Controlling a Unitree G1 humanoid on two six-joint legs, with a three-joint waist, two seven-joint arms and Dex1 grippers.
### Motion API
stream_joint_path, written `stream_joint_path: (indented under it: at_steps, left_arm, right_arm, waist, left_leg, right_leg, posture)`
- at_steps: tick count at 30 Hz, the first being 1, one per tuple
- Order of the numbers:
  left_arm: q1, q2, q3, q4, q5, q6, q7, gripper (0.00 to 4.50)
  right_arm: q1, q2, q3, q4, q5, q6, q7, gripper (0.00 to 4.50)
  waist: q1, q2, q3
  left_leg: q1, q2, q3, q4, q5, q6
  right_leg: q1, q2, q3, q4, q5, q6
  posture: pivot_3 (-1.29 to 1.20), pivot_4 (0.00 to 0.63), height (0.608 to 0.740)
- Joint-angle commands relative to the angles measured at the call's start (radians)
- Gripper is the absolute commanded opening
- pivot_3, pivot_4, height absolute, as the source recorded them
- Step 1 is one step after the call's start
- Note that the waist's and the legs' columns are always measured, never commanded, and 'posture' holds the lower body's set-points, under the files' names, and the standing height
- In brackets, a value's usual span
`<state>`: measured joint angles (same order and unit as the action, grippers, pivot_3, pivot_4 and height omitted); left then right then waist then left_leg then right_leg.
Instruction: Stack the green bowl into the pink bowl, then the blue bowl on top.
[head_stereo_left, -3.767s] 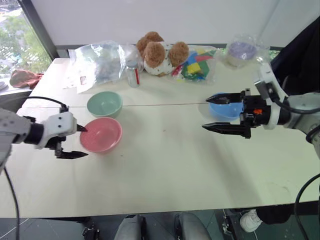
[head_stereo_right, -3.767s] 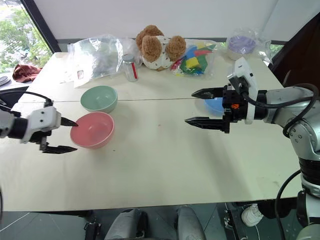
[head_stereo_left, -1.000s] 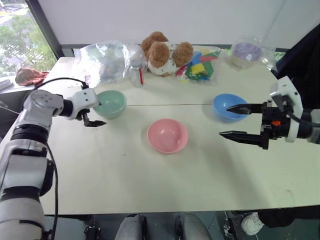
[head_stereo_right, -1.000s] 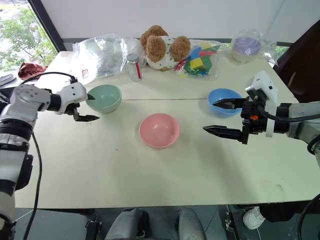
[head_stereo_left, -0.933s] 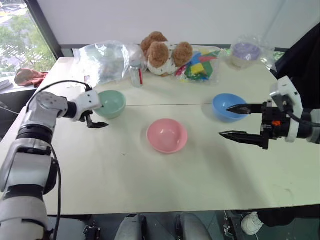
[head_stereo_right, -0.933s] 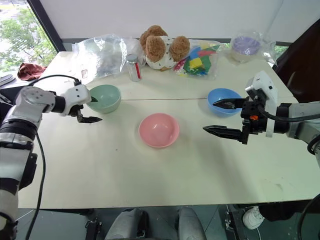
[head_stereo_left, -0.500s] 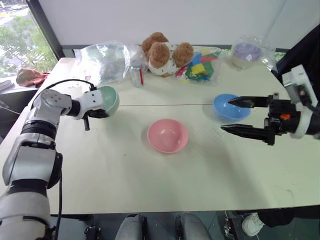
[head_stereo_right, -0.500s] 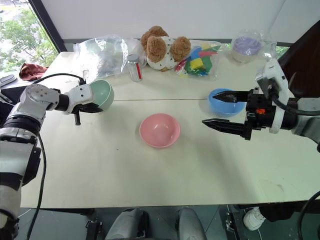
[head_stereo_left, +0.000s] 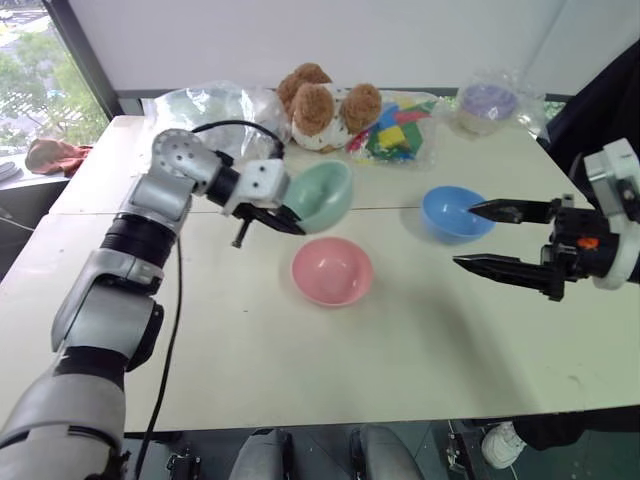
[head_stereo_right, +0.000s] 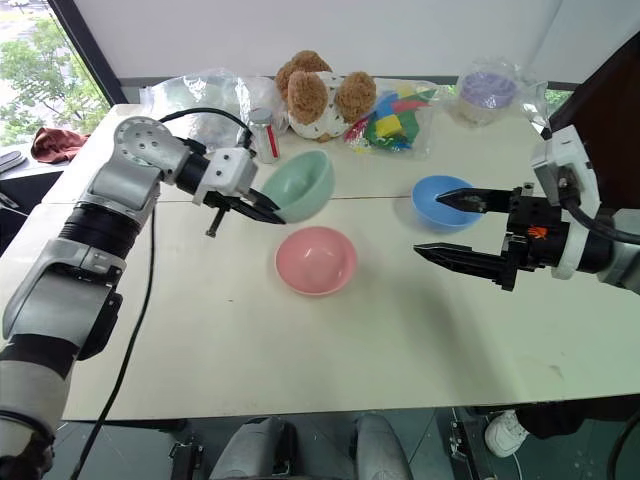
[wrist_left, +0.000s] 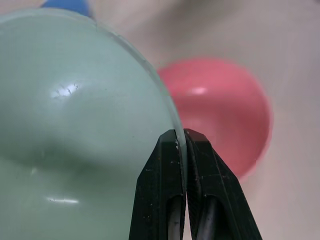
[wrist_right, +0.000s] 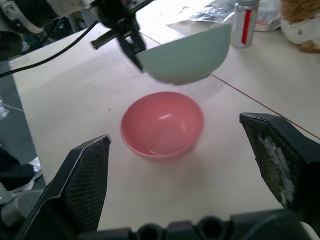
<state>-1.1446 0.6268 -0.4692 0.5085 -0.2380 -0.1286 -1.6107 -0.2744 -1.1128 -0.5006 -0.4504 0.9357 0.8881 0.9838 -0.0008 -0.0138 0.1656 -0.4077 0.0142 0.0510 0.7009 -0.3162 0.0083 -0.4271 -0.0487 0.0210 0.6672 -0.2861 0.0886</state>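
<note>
The pale green bowl (head_stereo_left: 322, 195) hangs tilted in the air, just above and behind the pink bowl (head_stereo_left: 332, 271), which sits at the table's middle. My left gripper (head_stereo_left: 288, 220) is shut on the green bowl's rim; in the left wrist view its black fingers (wrist_left: 172, 165) pinch the rim, with the pink bowl (wrist_left: 225, 110) beyond. The blue bowl (head_stereo_left: 455, 213) rests on the table to the right. My right gripper (head_stereo_left: 463, 235) stands open beside the blue bowl, one finger over its rim, holding nothing.
Along the table's far edge lie a clear plastic bag (head_stereo_left: 215, 110), a small bottle (head_stereo_right: 263, 135), a brown teddy bear (head_stereo_left: 325, 105), a bag of coloured blocks (head_stereo_left: 400, 130) and a wrapped lavender bowl (head_stereo_left: 485, 103). A red cloth (head_stereo_left: 50, 155) lies off to the far left.
My left gripper shut on the green bowl's rim, lifted it off the table and carried it right, tilted, to just over the pink bowl. The right gripper stays open, almost unmoved.
</note>
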Motion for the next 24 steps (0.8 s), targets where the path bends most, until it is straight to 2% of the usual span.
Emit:
stream_joint_path:
  at_steps: [1,5,8,11,13,15,18,21,24]
  left_arm:
    - [0.006,0.059,-0.107,-0.115,-0.103,0.029,-0.004,0.03]
    - [0.014,0.097,-0.204,-0.137,-0.105,-0.016,-0.004,0.03]
    - [0.020,0.080,-0.222,-0.100,-0.052,-0.067,-0.004,0.03]
    - [0.020,0.073,-0.229,-0.094,-0.047,-0.064,-0.004,1.01]
    - [0.022,0.073,-0.231,-0.098,-0.051,-0.056,-0.004,1.92]
    - [0.028,0.062,-0.212,-0.096,-0.047,-0.058,-0.004,3.03]
    - [0.014,0.013,-0.107,-0.076,-0.073,-0.006,0.000,4.48]
    - [-0.022,-0.010,0.039,-0.070,-0.152,0.155,0.051,4.48]
    - [-0.016,0.031,0.176,-0.105,-0.214,0.313,0.094,4.48]
  right_arm:
    - [0.013,-0.013,-0.054,-0.036,0.000,-0.014,-0.010,4.50]
    - [0.041,-0.008,-0.073,-0.052,-0.001,-0.016,-0.019,4.50]
    - [0.062,-0.001,-0.085,-0.066,0.001,-0.017,-0.030,4.50]
    - [0.074,-0.001,-0.091,-0.073,0.003,-0.018,-0.036,4.50]
    - [0.076,-0.003,-0.091,-0.073,0.004,-0.019,-0.039,4.50]
    - [0.075,-0.004,-0.088,-0.071,0.003,-0.022,-0.041,4.50]
    - [0.077,-0.012,-0.059,-0.065,-0.026,-0.034,-0.041,4.50]
    - [0.064,-0.006,-0.008,-0.048,-0.080,-0.066,-0.062,4.50]
    - [0.010,-0.013,0.118,-0.010,-0.193,-0.113,-0.108,4.50]
  waist:
    - [-0.007,0.000,0.000]
    - [-0.012,0.000,0.000]
    - [-0.009,0.000,0.000]
    - [-0.007,0.000,0.000]
    - [-0.008,0.000,0.000]
    - [-0.008,0.000,0.000]
    - [-0.006,0.000,0.000]
    - [-0.009,-0.001,0.000]
    - [-0.022,0.000,0.000]
  left_leg:
    - [0.000,0.000,0.000,0.000,0.000,0.000]
    - [0.000,0.000,0.000,0.000,0.001,-0.001]
    - [0.000,0.000,0.000,0.000,0.001,-0.001]
    - [0.000,0.000,-0.001,0.000,0.001,-0.001]
    - [0.000,-0.001,0.000,0.000,0.001,-0.001]
    - [0.000,-0.001,0.000,0.000,0.001,-0.001]
    - [0.000,-0.001,-0.001,0.000,0.001,-0.001]
    - [-0.001,-0.001,0.000,0.001,0.001,-0.001]
    - [0.000,0.000,0.000,0.001,0.001,-0.001]
  right_leg:
    - [0.000,0.000,0.000,0.001,0.000,0.000]
    - [0.000,0.002,0.000,0.001,0.000,0.000]
    - [0.000,0.002,0.000,0.001,0.000,0.000]
    - [0.000,0.002,0.000,0.000,0.000,0.000]
    - [0.000,0.002,0.000,0.000,0.000,0.000]
    - [0.000,0.002,0.000,0.000,0.000,0.000]
    - [0.000,0.002,0.000,0.000,0.000,0.000]
    - [0.001,0.002,0.000,-0.001,0.000,0.000]
    - [0.000,0.003,0.000,0.000,0.000,0.000]
  posture:
    - [0.00,0.150,0.740]
    - [0.00,0.150,0.740]
    - [0.00,0.150,0.740]
    - [0.00,0.150,0.740]
    - [0.00,0.150,0.740]
    - [0.00,0.150,0.740]
    - [0.00,0.150,0.740]
    - [0.00,0.150,0.740]
    - [0.00,0.150,0.740]
